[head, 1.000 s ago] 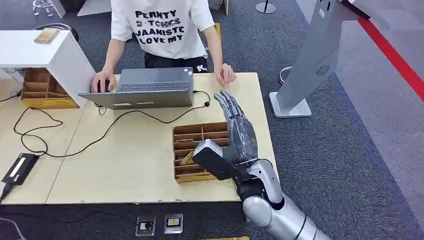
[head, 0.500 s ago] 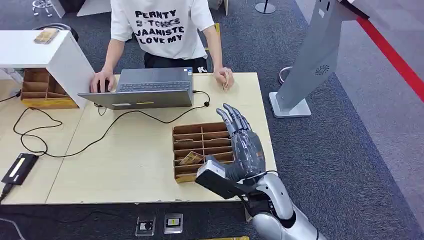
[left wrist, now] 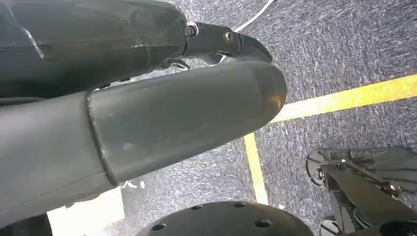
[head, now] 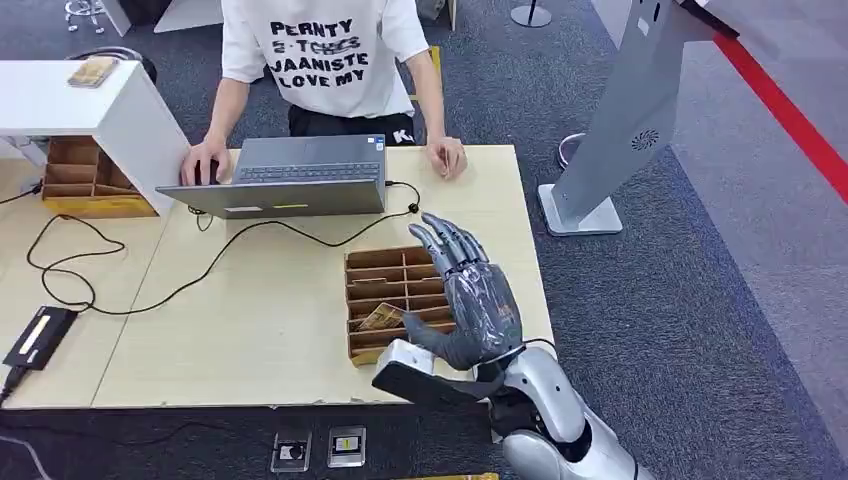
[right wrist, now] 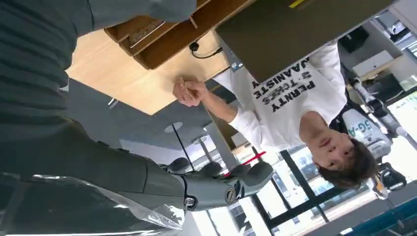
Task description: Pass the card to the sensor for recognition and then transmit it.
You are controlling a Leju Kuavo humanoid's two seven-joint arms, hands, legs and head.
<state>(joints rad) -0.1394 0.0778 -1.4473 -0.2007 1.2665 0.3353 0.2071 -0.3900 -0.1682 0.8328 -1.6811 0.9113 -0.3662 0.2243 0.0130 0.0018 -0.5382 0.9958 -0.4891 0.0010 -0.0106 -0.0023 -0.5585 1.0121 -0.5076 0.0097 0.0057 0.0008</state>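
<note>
My right hand (head: 470, 300) hovers over the right part of a brown cardboard organiser (head: 395, 262) near the table's right edge. Its fingers are spread and point away from me, with nothing in them. A patterned card (head: 381, 318) lies in one of the organiser's nearer slots, just left of the hand. In the right wrist view the fingers (right wrist: 221, 187) stretch out away from the organiser (right wrist: 162, 39). A person's closed hand (head: 446, 157) rests at the table's far edge. My left hand (left wrist: 147, 118) hangs above the carpet, holding nothing.
An open laptop (head: 300, 175) sits at the far side with a black cable trailing to a flat black device (head: 38, 335) at the left edge. A white box (head: 90, 100) and a second organiser (head: 85, 180) stand far left. A grey kiosk (head: 630, 120) stands right of the table.
My right hand has drawn back toward me, from near the person's hand to above the organiser, and turned slightly left. The person's hand closed and settled at the table edge.
</note>
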